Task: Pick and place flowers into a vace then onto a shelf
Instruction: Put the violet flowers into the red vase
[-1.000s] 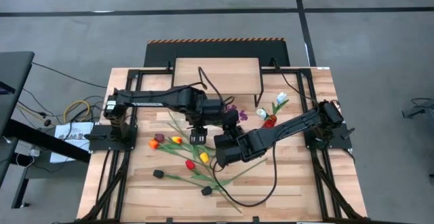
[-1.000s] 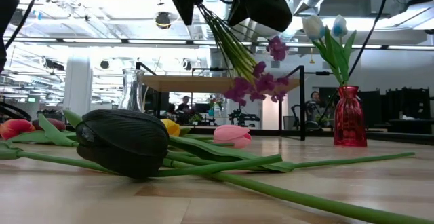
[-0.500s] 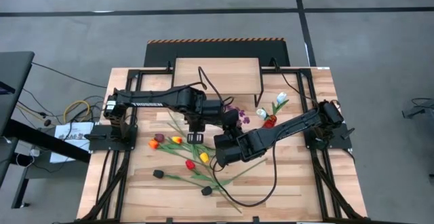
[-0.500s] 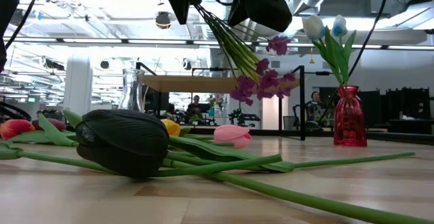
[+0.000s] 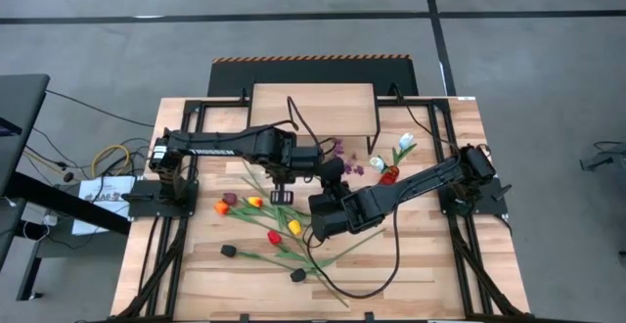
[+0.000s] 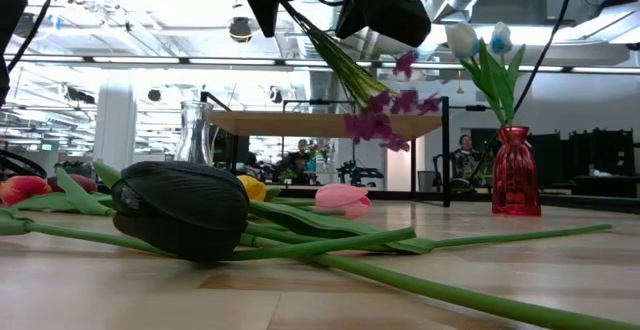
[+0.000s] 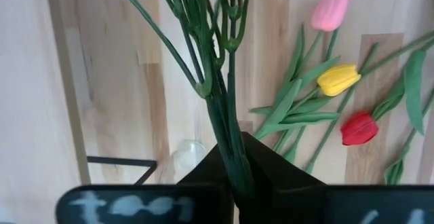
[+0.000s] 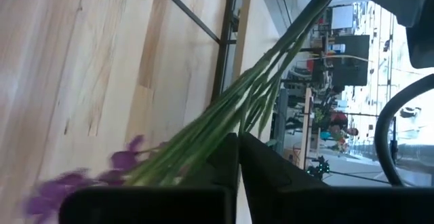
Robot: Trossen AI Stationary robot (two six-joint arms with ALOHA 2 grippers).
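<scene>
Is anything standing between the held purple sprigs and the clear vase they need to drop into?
Nothing visible does. The purple sprigs hang in the air, gripped by the left gripper and the right gripper; the clear vase stands unobstructed in front of the shelf.

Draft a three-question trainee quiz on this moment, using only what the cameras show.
1. True or false: the red vase is empty.
2. What is the left gripper shut on? A) a yellow tulip B) the purple sprigs C) a cable
3. Fill in: the tulip lying nearest the low camera is ___.
Key: 1 false, it holds white tulips; 2 B; 3 black.
</scene>
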